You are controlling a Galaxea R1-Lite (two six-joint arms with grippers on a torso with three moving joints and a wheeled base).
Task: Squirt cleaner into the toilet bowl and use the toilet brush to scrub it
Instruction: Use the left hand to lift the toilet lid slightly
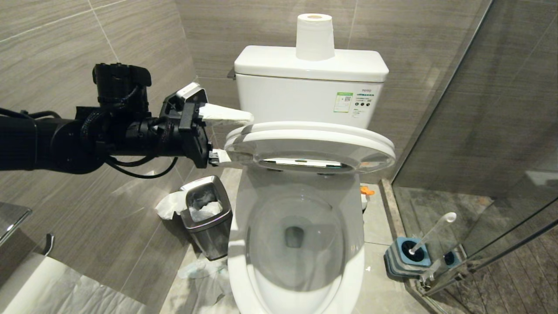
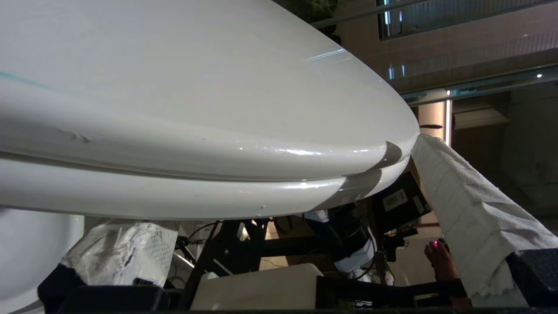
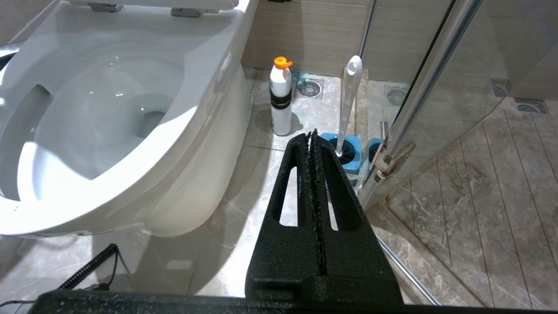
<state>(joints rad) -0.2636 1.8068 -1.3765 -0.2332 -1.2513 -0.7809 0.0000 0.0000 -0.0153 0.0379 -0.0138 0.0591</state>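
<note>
Head view showed the left gripper (image 1: 226, 137) spread wide around the edge of the half-raised seat and lid (image 1: 314, 141), its paper-wrapped fingers (image 1: 224, 113) above and below. To do this well it likely needed to push the lid back against the tank, exposing the toilet bowl (image 1: 296, 235). The right gripper (image 3: 313, 139) hung closed and empty near the toilet brush (image 3: 348, 104), standing in its holder (image 3: 351, 150) beside a white bottle (image 3: 280, 98)

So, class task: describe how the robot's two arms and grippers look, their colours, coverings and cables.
The left arm is matt black with looped black cables and a silver-edged wrist block. The left gripper has fingers wrapped in white tissue-like padding. The right gripper is bare, rough black plastic: two tapering fingers with long slots.
</note>
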